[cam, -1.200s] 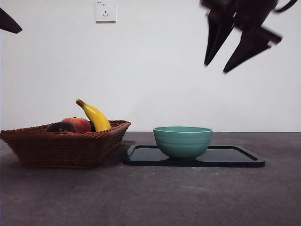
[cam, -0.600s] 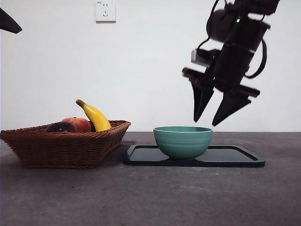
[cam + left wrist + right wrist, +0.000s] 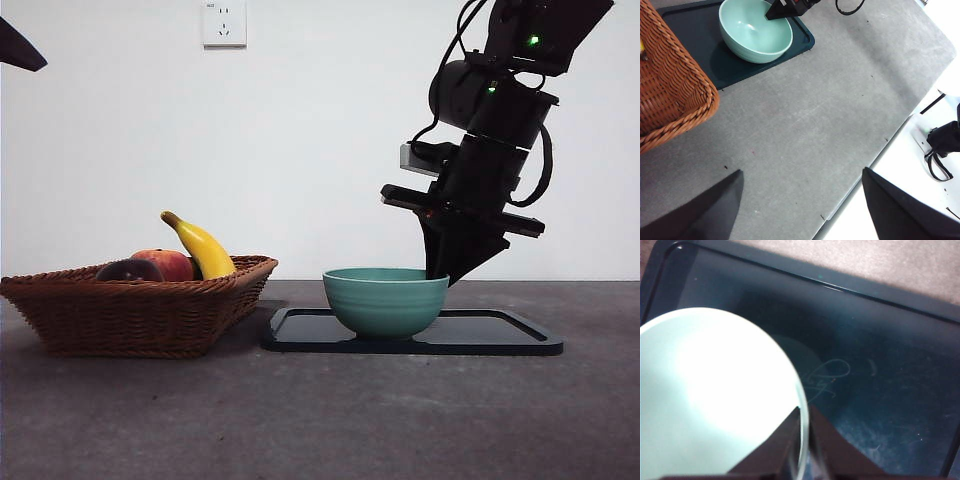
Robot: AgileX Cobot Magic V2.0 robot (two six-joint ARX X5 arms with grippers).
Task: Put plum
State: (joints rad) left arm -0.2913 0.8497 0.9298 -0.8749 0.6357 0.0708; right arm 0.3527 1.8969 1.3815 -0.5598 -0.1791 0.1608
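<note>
On the bowl [image 3: 385, 300] rim, the right end effector [image 3: 440, 275] has descended and clamped.

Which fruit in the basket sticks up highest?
The yellow curved banana; its stem end rises well above the round red-orange fruit and the dark purple plum.

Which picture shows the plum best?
The front view: the plum peeks dark over the basket rim, beside the red fruit. The left wrist view shows only the basket's corner; the right wrist view shows no plum.
</note>
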